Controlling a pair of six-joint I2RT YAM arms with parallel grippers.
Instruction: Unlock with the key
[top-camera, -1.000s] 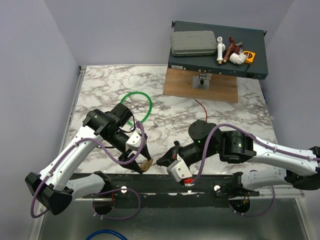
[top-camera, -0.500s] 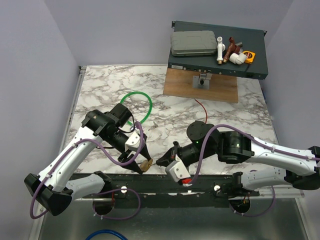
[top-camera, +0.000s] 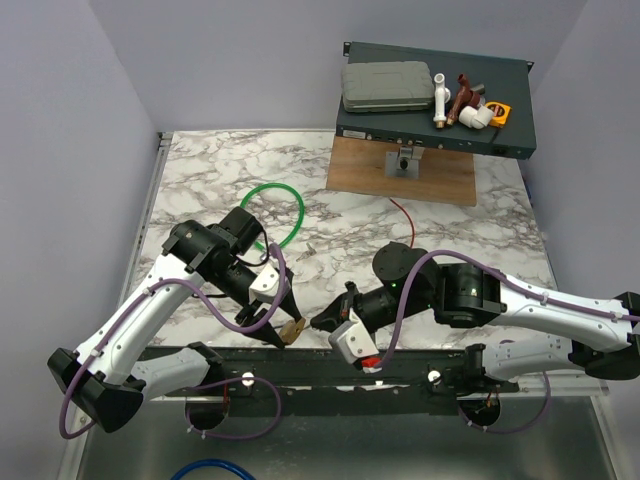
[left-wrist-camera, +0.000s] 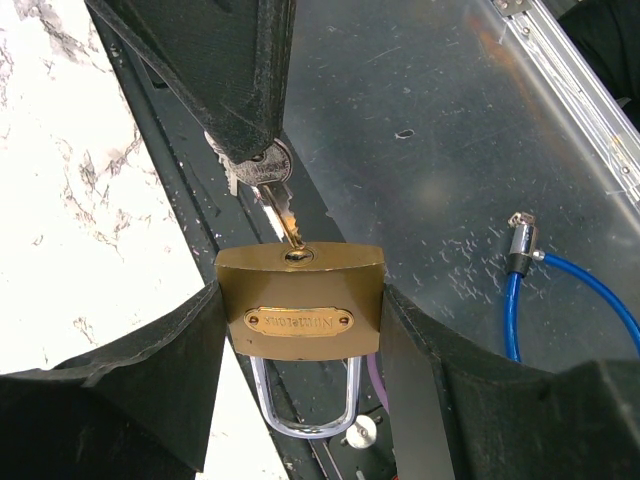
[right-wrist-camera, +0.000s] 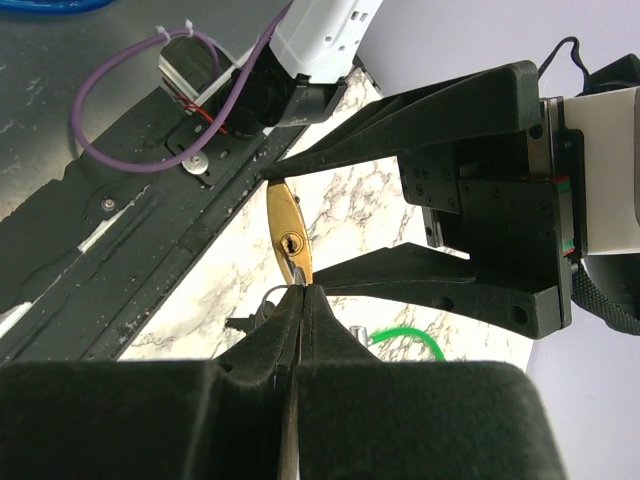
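My left gripper (left-wrist-camera: 300, 330) is shut on the sides of a brass padlock (left-wrist-camera: 300, 300), which hangs at the table's near edge with its keyhole facing the key and its silver shackle (left-wrist-camera: 300, 410) on the opposite side. My right gripper (right-wrist-camera: 302, 293) is shut on the small silver key (left-wrist-camera: 262, 175). The key's blade tip sits just short of the keyhole (left-wrist-camera: 298, 256) on the padlock's bottom face. In the right wrist view the padlock (right-wrist-camera: 287, 232) shows edge-on, just past my closed fingertips. From the top view, the two grippers meet at the padlock (top-camera: 293, 330) in front of the arm bases.
A green cable loop (top-camera: 275, 213) lies on the marble behind my left arm. A thin red cord (top-camera: 405, 215) runs toward a wooden board (top-camera: 403, 172) under a dark rack (top-camera: 435, 100) holding fittings. A blue cable (left-wrist-camera: 565, 295) lies on the metal floor below the table edge.
The right arm has edged slightly left toward the padlock. The left arm holds the padlock in the same place.
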